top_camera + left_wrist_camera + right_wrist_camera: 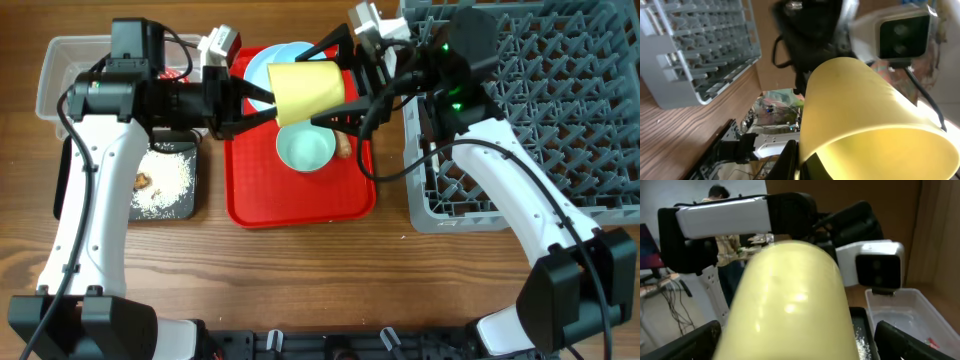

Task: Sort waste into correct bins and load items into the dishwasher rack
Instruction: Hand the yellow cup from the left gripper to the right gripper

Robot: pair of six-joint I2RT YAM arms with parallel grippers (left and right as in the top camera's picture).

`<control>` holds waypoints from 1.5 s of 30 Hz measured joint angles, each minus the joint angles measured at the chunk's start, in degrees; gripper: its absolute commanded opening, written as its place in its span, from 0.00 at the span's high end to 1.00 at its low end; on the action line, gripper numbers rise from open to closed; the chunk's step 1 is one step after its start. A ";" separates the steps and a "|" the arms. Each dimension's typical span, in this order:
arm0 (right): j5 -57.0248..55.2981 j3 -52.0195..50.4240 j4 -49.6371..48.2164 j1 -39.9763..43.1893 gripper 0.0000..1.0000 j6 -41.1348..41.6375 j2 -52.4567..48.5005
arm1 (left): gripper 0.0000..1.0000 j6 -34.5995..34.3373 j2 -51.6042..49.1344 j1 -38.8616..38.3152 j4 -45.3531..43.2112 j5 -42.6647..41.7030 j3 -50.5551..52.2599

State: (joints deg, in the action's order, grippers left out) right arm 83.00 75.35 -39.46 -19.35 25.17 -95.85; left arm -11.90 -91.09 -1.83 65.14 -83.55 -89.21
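— Where do we find the yellow cup [305,90]?
— Up off the bench [320,275], lying on its side over the red tray [250,205]. A light blue bowl [305,148] sits at its 6 o'clock and the grey rack [560,110] at its 3 o'clock. We see it plain, smooth and pale yellow, its wide rim toward 9 o'clock.
— And the jaws?
— The left jaws pinch the rim. The right jaws straddle the narrow end, spread wide, with a gap on one side.
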 measured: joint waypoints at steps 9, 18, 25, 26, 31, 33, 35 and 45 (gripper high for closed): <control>4.68 0.00 -11.78 0.22 0.07 8.39 -0.07 | 0.96 2.64 0.00 -0.07 5.44 4.68 0.00; 6.32 0.00 -5.40 0.39 0.07 7.32 -0.76 | 0.96 3.30 0.00 -0.07 6.34 5.49 0.00; 6.34 0.00 -2.25 0.37 0.07 3.85 -4.98 | 0.96 3.30 0.00 -0.02 6.27 4.63 0.00; 6.34 0.00 -2.43 0.37 0.07 3.63 -5.22 | 0.96 3.30 0.00 0.00 6.27 4.61 0.00; 6.34 0.00 -9.60 0.37 0.07 4.61 -5.29 | 0.96 3.30 0.00 0.00 6.29 4.44 0.00; 6.34 0.00 -13.79 0.37 0.08 6.43 -5.29 | 0.96 3.30 0.00 0.00 6.29 4.26 0.02; 6.34 0.00 -17.90 0.37 0.10 8.94 -5.29 | 0.96 3.30 0.00 0.00 6.29 4.20 0.00; 6.34 0.00 -19.71 0.37 0.31 14.53 -5.29 | 0.96 3.30 0.00 0.00 6.29 4.22 0.00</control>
State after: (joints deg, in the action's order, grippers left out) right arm 89.34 75.35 -59.18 -18.98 39.70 -101.14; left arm -8.60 -91.09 -1.83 71.44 -79.33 -89.21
